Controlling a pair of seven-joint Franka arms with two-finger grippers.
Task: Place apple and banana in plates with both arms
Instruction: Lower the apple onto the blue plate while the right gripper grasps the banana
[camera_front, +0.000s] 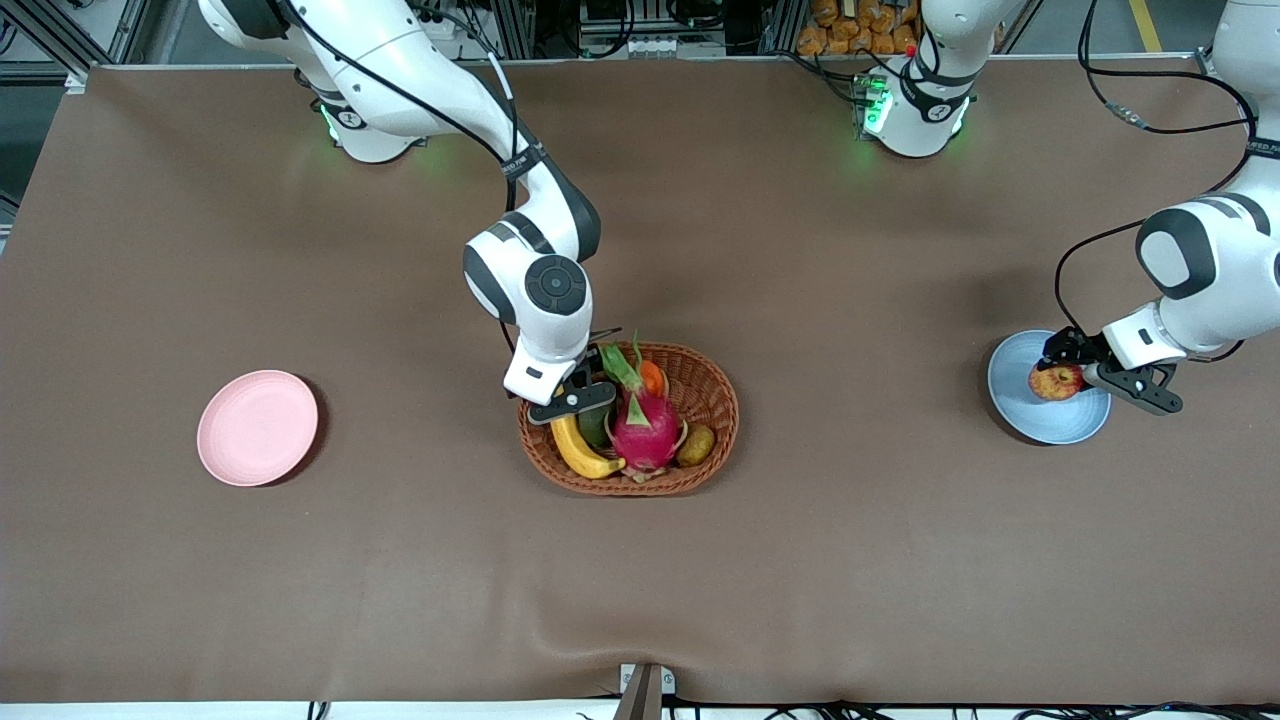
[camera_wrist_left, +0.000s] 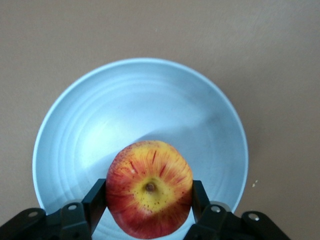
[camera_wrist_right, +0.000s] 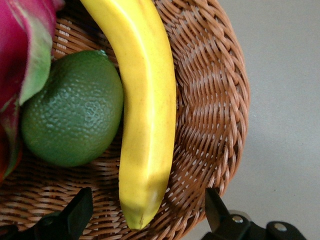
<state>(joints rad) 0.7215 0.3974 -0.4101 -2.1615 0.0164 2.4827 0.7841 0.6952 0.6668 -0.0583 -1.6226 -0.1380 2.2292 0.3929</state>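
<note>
Red-yellow streaked apple (camera_front: 1056, 381) hung over the light blue plate (camera_front: 1010, 395), stem end up, pinched at its sides. Curved yellow banana (camera_front: 580, 450) lay in the basket (camera_front: 722, 420) along its rim, beside a green fruit. Pale pink plate (camera_front: 257, 427) sat well apart from the basket, toward the right arm's end.

No readable text

No label, brand, number or sign can be made out on anything in these three views.
</note>
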